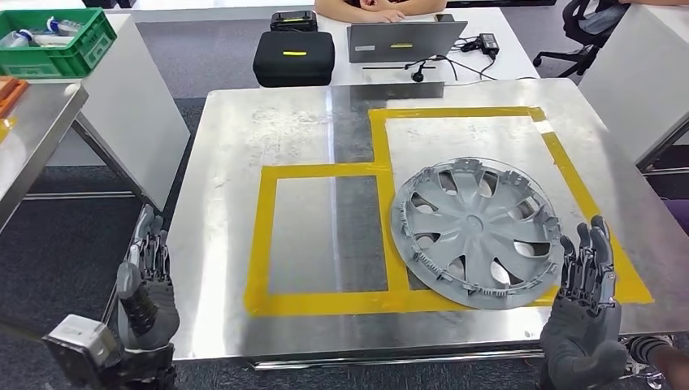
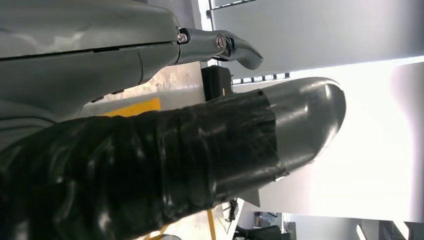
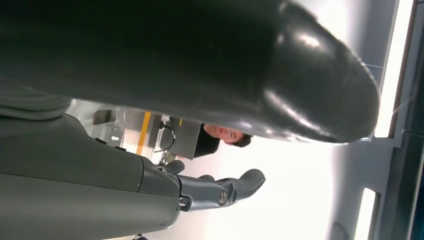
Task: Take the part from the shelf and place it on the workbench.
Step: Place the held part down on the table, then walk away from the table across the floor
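Part [image 1: 475, 231], a grey wheel cover, lies flat on the workbench [image 1: 244, 138] across the yellow tape outline. Right hand [image 1: 587, 305] is nearer, just beside its rim; left hand [image 1: 148, 284] hangs well apart. Both hands are empty, fingers extended.

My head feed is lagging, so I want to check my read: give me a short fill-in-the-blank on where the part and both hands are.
1. The hubcap lies flat on the ____ workbench.
2. It overlaps tape coloured ____.
3. The left hand and right hand hold ____.

Missing words: metal; yellow; nothing
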Tool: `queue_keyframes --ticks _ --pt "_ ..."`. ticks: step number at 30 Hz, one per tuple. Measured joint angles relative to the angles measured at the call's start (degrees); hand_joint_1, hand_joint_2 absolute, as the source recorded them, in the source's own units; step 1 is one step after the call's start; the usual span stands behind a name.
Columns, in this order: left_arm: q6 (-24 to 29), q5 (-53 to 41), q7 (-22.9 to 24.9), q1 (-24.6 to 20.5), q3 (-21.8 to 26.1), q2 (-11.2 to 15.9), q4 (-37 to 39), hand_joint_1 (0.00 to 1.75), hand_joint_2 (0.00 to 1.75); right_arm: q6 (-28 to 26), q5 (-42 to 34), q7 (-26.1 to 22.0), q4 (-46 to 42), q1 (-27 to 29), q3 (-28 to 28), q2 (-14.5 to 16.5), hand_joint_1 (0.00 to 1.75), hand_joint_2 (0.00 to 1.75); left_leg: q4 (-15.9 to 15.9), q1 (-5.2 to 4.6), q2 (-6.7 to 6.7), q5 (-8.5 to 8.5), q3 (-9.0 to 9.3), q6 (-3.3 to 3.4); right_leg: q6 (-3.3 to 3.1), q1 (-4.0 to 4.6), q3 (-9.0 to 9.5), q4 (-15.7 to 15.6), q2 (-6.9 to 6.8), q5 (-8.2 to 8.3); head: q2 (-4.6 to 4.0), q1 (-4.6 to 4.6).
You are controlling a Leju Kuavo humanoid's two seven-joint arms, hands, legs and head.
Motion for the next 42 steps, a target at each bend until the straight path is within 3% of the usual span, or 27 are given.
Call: queue_keyframes --ticks 2,4,5,6,7,9,12,14,16,18,19,20,21,23,25,28,29,31,33,34,35,36,38,40,42 --pt "0.1 0.0 0.0 0.0 0.0 0.0 0.0 0.00 0.00 0.0 0.0 0.0 0.0 0.0 0.0 0.0 0.00 0.00 7.7 0.04 0.65 -3.62 -3.68 -0.23 -0.41 0.18 -0.07 0.0 -0.14 -0.01 0.00 -0.85" --pt "0.1 0.0 0.0 0.1 0.0 0.1 0.0 0.00 0.00 0.0 0.0 0.0 0.0 0.1 0.0 0.0 0.00 0.00 13.4 0.03 0.76 -5.21 -6.40 -0.23 -0.54 0.45 -0.14 0.1 -0.25 -0.11 0.00 -1.27" --pt "0.1 0.0 0.1 0.1 0.0 0.1 0.0 0.00 0.00 0.0 0.0 0.0 0.0 0.1 0.0 0.0 0.00 0.00 13.1 -0.01 0.77 -4.45 -6.22 -0.03 -0.58 0.58 -0.12 0.2 -0.28 -0.16 0.00 -1.42" --pt "0.1 0.0 0.1 0.1 0.0 0.2 0.0 0.00 0.00 0.0 0.0 0.0 0.0 0.1 0.0 0.1 0.00 0.00 10.5 -0.09 0.77 -2.82 -4.87 0.32 -0.58 0.70 -0.06 0.2 -0.29 -0.23 0.00 -1.60" --pt "0.1 0.0 0.1 0.0 0.0 0.2 0.0 0.00 0.00 0.0 0.0 0.0 0.0 0.1 0.0 0.1 0.00 0.00 6.3 -0.24 0.85 -0.89 -2.69 0.80 -0.55 0.79 0.03 0.3 -0.28 -0.29 0.00 -1.80" --pt "0.1 0.0 0.0 0.0 0.0 0.3 -0.1 0.00 0.00 0.0 0.0 0.0 0.0 0.1 0.0 0.2 0.00 0.00 -0.9 -0.66 1.16 1.16 1.22 1.57 -0.23 1.02 0.03 0.4 -0.27 -0.35 0.00 -2.04" --pt "0.1 0.0 0.0 0.0 0.0 0.3 -0.3 0.00 0.00 0.1 0.0 0.0 0.0 0.0 0.0 0.3 0.00 0.00 -3.1 -1.03 1.21 1.43 2.54 2.11 0.72 1.00 -0.22 0.4 -0.30 -0.07 0.00 -2.01" --pt "0.0 0.0 0.0 0.0 0.0 0.3 -0.4 0.00 0.00 0.2 0.0 0.0 0.0 -0.1 0.1 0.4 0.00 0.00 -3.8 -0.79 1.14 1.97 2.71 2.61 1.34 0.90 -0.78 1.1 -0.27 -0.90 0.00 -1.88" --pt "-0.1 -0.1 0.1 -0.1 0.0 0.3 -0.4 0.00 0.00 0.3 0.0 0.1 0.0 -0.2 0.1 0.4 0.00 0.00 -4.3 -0.52 1.16 2.46 2.70 3.09 1.78 0.75 -2.84 5.8 -0.18 -4.25 0.00 -1.26" --pt "-0.1 -0.2 0.1 0.0 0.0 0.3 -0.4 0.00 0.00 0.3 0.0 0.3 0.0 -0.2 0.1 0.4 0.00 0.00 -4.3 -0.60 1.12 2.68 2.23 3.36 2.15 0.60 -5.82 13.7 -0.16 -8.07 0.00 -0.46" --pt "-0.1 -0.2 0.1 0.0 0.0 0.3 -0.4 0.00 0.00 0.4 0.0 0.4 0.1 -0.2 0.1 0.4 0.00 0.00 -4.2 -0.65 1.09 2.77 1.97 3.39 2.28 0.55 -6.72 16.3 -0.16 -8.83 0.00 -0.23" --pt "-0.1 -0.2 0.1 0.0 0.0 0.3 -0.4 0.00 0.00 0.4 0.0 0.4 0.1 -0.2 0.1 0.4 0.00 0.00 -4.0 -0.68 1.03 2.87 1.74 3.37 2.34 0.53 -6.65 16.8 -0.16 -8.46 0.00 -0.03" --pt "-0.1 -0.2 0.1 0.0 0.0 0.3 -0.4 0.00 0.00 0.5 0.0 0.4 0.1 -0.2 0.2 0.4 0.00 0.00 -3.9 -0.69 0.95 2.96 1.54 3.31 2.31 0.52 -5.49 15.0 -0.16 -7.14 0.00 0.16" --pt "-0.1 -0.3 0.1 0.0 0.0 0.3 -0.4 0.00 0.00 0.7 0.1 0.4 0.2 -0.3 0.2 0.4 0.00 0.00 -3.5 -0.73 0.75 3.15 1.16 3.06 1.96 0.59 -0.95 6.9 -0.07 -3.96 0.00 0.59" --pt "-0.3 -0.5 0.4 0.0 0.0 0.3 -0.5 0.00 0.00 0.9 0.3 0.5 0.2 -0.7 0.3 0.4 0.00 0.00 -3.2 -0.82 0.63 3.50 0.73 2.52 1.40 0.84 2.39 1.1 0.05 -2.53 0.00 0.76" --pt "-0.5 -0.8 0.7 0.0 0.0 0.3 -0.9 0.00 0.00 0.9 0.6 0.6 0.2 -1.0 0.5 0.5 0.00 0.00 -3.1 -0.72 0.63 4.17 0.25 1.36 0.39 1.03 2.20 -0.1 -0.07 -1.95 0.00 0.69" --pt "-0.5 -0.9 0.7 0.0 0.0 0.3 -1.0 0.00 0.00 1.0 0.6 0.7 0.2 -1.1 0.6 0.5 0.00 0.00 -2.7 -0.66 0.68 3.65 -0.17 1.00 -0.02 0.93 2.03 -0.3 -0.21 -1.58 0.00 0.61" --pt "-0.4 -1.0 0.8 0.0 0.1 0.3 -1.1 0.00 0.00 1.1 0.6 0.7 0.2 -1.2 0.7 0.5 0.00 0.00 1.4 -0.54 0.78 0.04 -1.97 0.42 -0.81 0.66 1.68 -0.8 -0.51 -0.67 0.00 0.03" --pt "-0.4 -1.0 0.9 0.0 0.0 0.4 -1.1 0.00 0.00 1.3 0.5 0.7 0.2 -1.3 0.8 0.5 0.00 0.00 8.7 -0.39 0.80 -4.74 -4.48 -0.05 -1.13 0.68 0.67 -0.7 -0.59 0.15 0.00 -0.61" --pt "-0.4 -1.0 1.0 0.1 0.0 0.4 -1.1 0.00 0.00 1.3 0.5 0.7 0.2 -1.2 0.8 0.5 0.00 0.00 11.6 -0.30 0.82 -5.98 -5.15 -0.21 -1.12 0.67 0.11 -0.6 -0.61 0.57 0.00 -0.85" --pt "-0.3 -1.1 1.0 0.1 0.0 0.4 -1.1 0.00 0.00 1.4 0.3 0.7 0.2 -1.2 0.8 0.6 0.00 0.00 12.8 -0.22 0.83 -6.15 -4.94 -0.29 -1.05 0.66 -0.50 -0.6 -0.63 0.97 0.00 -1.03" --pt "-0.3 -1.1 1.1 0.0 0.0 0.4 -1.1 0.00 0.00 1.5 0.2 0.7 0.2 -1.2 0.8 0.6 0.00 0.00 11.8 -0.16 0.85 -5.32 -3.58 -0.24 -0.92 0.64 -1.05 -0.4 -0.62 1.31 0.00 -1.25" --pt "-0.2 -1.2 1.1 0.0 0.0 0.4 -1.1 0.00 0.00 1.7 0.0 0.7 0.2 -1.2 0.8 0.6 0.00 0.00 4.4 -0.16 0.92 -2.77 1.76 0.26 -0.58 0.61 -1.82 -0.1 -0.61 1.79 0.00 -1.71" --pt "-0.1 -1.5 1.2 -0.1 0.0 0.4 -1.2 0.00 0.00 2.0 -0.1 0.6 0.2 -1.2 0.8 0.6 0.00 0.00 -2.4 -0.44 0.99 -1.77 6.38 0.83 -0.05 0.69 -2.42 0.2 -0.63 2.26 0.00 -1.95" --pt "-0.1 -1.7 1.3 -0.2 0.0 0.4 -1.3 0.00 0.00 2.3 -0.1 0.5 0.2 -1.3 0.8 0.6 0.00 0.00 -4.3 -0.75 1.00 -1.76 7.18 1.27 0.69 0.69 -2.81 0.2 -0.67 2.87 0.00 -1.99"
